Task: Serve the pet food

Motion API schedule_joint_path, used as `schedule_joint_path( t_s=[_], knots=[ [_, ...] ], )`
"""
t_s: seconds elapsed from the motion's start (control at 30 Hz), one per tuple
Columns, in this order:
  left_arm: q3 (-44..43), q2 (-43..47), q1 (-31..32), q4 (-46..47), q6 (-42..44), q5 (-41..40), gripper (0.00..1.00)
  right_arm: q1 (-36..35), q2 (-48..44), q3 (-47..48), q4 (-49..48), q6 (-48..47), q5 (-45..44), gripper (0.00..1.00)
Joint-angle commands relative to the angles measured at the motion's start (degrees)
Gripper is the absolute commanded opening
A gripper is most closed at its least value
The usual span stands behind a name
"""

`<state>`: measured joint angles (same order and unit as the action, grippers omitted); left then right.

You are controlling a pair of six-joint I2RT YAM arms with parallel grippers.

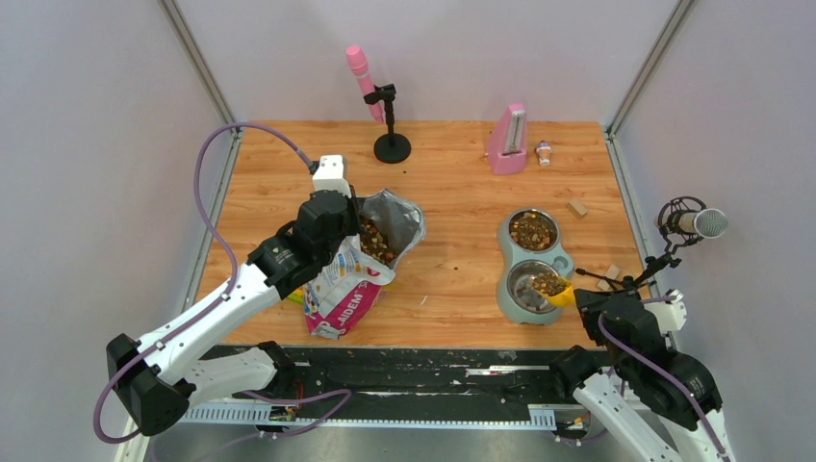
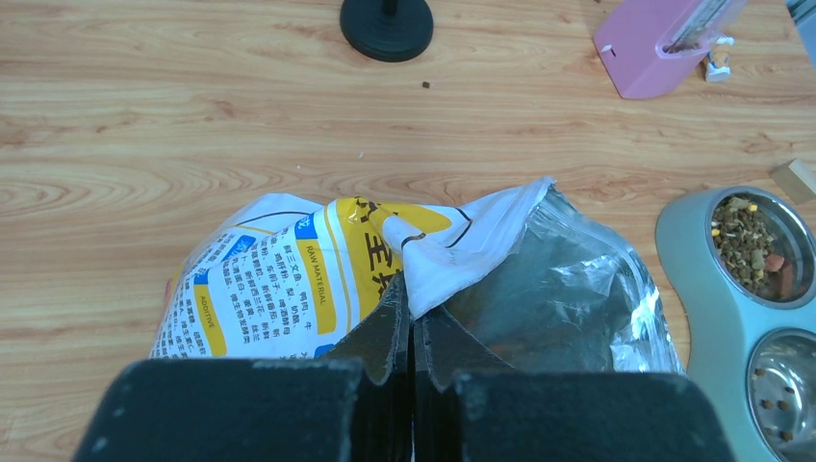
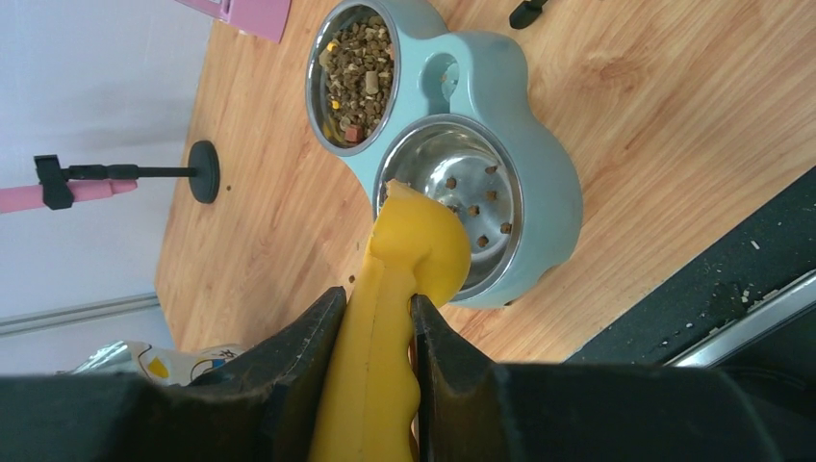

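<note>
Your left gripper is fully closed, jaws pinching the white folded rim of the crinkly printed bag. In the top view the bag is at 9 o'clock from the centre of the wood-grain table. It lies slumped with its foil-lined mouth gaping toward 1 o'clock. Pet food shows inside that mouth as small brown and tan pellets, loose. A few stray pellets sit on the wood between bag and feeder. The feeder is at 3 o'clock: a rounded pale-teal plastic body with two steel bowls. The far bowl is heaped with kibble, and the near bowl has only a scatter of pellets on bare shiny metal. The smooth yellow plastic scoop is poised at the near bowl's 4 o'clock rim, with a load of kibble visible in it from above. Your right gripper is partly closed, fingers clamped on either side of the scoop's ridged handle.
</note>
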<state>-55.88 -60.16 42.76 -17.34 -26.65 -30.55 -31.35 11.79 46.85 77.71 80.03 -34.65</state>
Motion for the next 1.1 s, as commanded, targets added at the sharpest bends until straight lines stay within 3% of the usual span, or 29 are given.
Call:
schedule_joint_path(
  t_s=[0.0,0.83,1.07],
  knots=[
    [-1.42,-0.24,0.13,1.72,0.46,-1.63,0.00,-0.20,2.13,0.43,10.44,14.72,-9.40,0.00],
    [-0.99,0.44,0.13,1.71,0.38,-1.15,0.00,-0.15,16.79,1.81,10.40,13.64,-11.90,0.00],
    [-0.91,1.05,0.13,1.58,0.34,-1.38,0.00,-0.19,22.59,5.40,9.38,9.26,-12.01,0.00]
  ],
)
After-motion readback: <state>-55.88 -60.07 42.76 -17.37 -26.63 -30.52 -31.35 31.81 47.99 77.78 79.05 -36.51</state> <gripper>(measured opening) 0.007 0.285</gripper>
